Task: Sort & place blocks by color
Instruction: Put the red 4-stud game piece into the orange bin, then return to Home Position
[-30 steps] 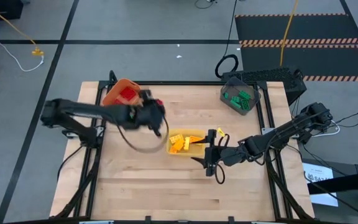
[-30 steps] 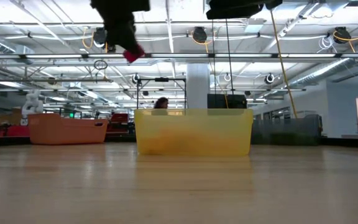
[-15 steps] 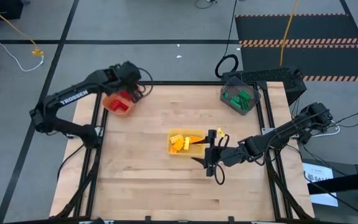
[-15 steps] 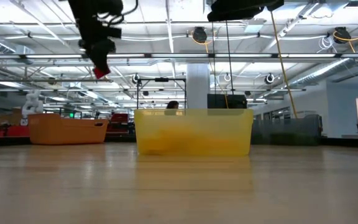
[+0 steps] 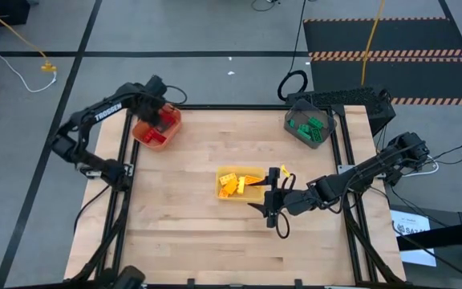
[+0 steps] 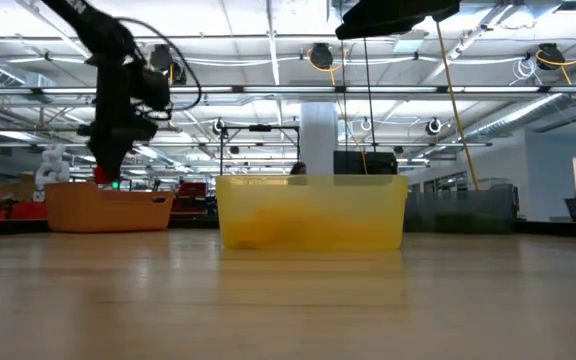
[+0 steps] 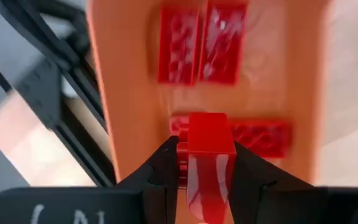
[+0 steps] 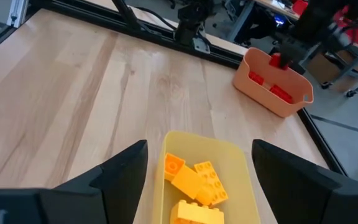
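Observation:
My left gripper [image 5: 157,114] stands over the orange bin [image 5: 167,136] at the table's far left corner, shut on a red block [image 7: 210,134]. Several red blocks [image 7: 201,43] lie on that bin's floor. In the low view the left gripper [image 6: 108,165] hangs just above the orange bin's rim [image 6: 108,190]. My right gripper [image 5: 273,197] waits open, in the air at the right end of the yellow bin [image 5: 251,172], which holds yellow blocks [image 8: 194,177]. Green blocks [image 5: 307,124] lie in the dark grey bin [image 5: 295,132]. My left gripper pinches the red block between its two fingers, one finger on each of two opposite side faces [image 7: 209,155]. The fingers come from above, pointing down. The block sticks out past the fingertips and hangs clear over the inside of the orange bin.
The yellow bin sits near the table's middle, the dark grey bin at the far right corner. Bare wooden tabletop [image 5: 183,217] stretches across the near half and between the bins. The arms' frame rails [image 5: 123,185] run along both side edges.
My left gripper has carried the red block from near the table's middle toward the far left corner and has come down over the orange bin, staying shut on the block.

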Action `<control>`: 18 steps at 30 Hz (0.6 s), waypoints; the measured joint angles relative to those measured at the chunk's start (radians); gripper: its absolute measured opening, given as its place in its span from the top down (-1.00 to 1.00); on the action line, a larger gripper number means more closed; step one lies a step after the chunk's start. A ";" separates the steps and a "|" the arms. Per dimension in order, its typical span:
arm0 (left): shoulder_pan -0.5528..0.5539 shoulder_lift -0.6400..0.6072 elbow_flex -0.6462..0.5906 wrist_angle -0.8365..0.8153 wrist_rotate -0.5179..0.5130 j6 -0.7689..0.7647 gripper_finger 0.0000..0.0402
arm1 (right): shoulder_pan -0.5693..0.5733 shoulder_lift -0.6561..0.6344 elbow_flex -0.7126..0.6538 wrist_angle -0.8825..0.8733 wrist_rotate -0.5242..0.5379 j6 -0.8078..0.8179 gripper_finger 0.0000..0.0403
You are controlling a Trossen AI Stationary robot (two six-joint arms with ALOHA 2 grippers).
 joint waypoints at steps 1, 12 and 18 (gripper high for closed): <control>0.010 0.005 -0.026 0.011 0.001 0.002 0.54 | 0.000 0.000 0.000 -0.001 0.000 0.000 -0.37; -0.023 0.003 -0.081 0.079 -0.022 0.041 -0.54 | 0.000 0.000 0.000 -0.003 0.000 0.000 -0.37; -0.067 -0.005 -0.031 0.075 -0.012 -0.006 -0.73 | 0.000 0.000 0.000 -0.006 0.025 0.001 -0.37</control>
